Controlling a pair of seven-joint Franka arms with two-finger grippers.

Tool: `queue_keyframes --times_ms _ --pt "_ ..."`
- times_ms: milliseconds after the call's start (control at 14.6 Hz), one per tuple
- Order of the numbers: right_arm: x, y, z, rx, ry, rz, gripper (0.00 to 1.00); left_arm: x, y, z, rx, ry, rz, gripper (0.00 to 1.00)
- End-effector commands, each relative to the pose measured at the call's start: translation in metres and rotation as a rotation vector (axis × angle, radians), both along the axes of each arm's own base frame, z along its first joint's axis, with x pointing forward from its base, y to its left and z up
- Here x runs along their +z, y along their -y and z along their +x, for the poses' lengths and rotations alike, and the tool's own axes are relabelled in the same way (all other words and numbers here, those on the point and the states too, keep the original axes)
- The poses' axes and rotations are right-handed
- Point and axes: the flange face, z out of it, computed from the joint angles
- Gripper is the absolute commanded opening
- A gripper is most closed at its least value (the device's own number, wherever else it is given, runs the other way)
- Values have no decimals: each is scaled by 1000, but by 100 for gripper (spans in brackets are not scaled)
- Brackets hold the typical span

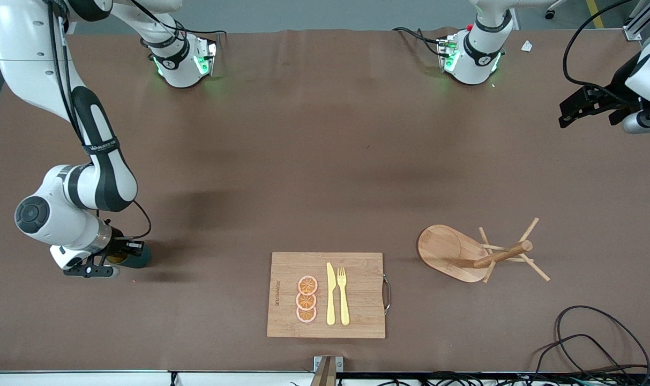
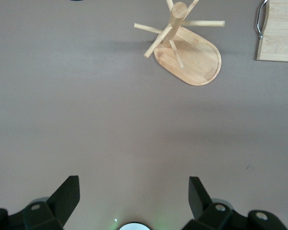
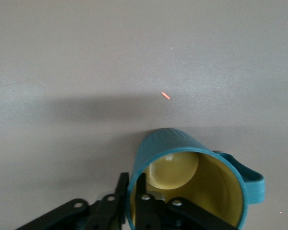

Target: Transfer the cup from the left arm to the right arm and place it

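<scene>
**Cup set down at the right arm's end, release pending**

Brown cloth covers the whole table, and the cup stands upright on it at the right arm's end, about as near the front camera as the bamboo cutting board. The right gripper is down at the cup, and the right wrist view shows one finger inside the yellow interior and the other outside the teal wall, pinching the rim; the handle sticks out to one side. The handover appears done, and the placing step looks almost complete.

Next comes spreading the fingers and lifting straight up, so the rim is not dragged and the cup tipped.

The left gripper waits high over the left arm's end, fingers spread and empty, looking down on the wooden peg rack.
</scene>
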Motion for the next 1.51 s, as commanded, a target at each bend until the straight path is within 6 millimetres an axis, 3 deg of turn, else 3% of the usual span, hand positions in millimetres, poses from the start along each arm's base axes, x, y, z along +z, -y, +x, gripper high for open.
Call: queue_keyframes --times_ms 0,69,206,412,687,962,1237,1443 --pt "17 -3 2 6 24 11 74 15 0 -7 0 25 0 100" --pt "26 -2 5 6 39 10 100 17 -1 -9 -7 23 0 100" --pt "51 -3 6 18 59 6 100 20 -5 -16 -1 19 3 100" --pt "120 -7 2 37 76 -3 100 21 -9 -25 3 18 24 100" --pt "204 -9 -19 44 102 -1 100 21 -9 -26 -13 19 37 100" --pt "284 -14 -54 33 85 0 100 17 -14 -26 -13 13 37 100" --pt "368 -36 -99 -87 143 -14 100 18 -8 -26 -26 20 38 100" --pt "401 -34 -130 -92 135 -16 100 19 -6 -26 -29 21 37 100"
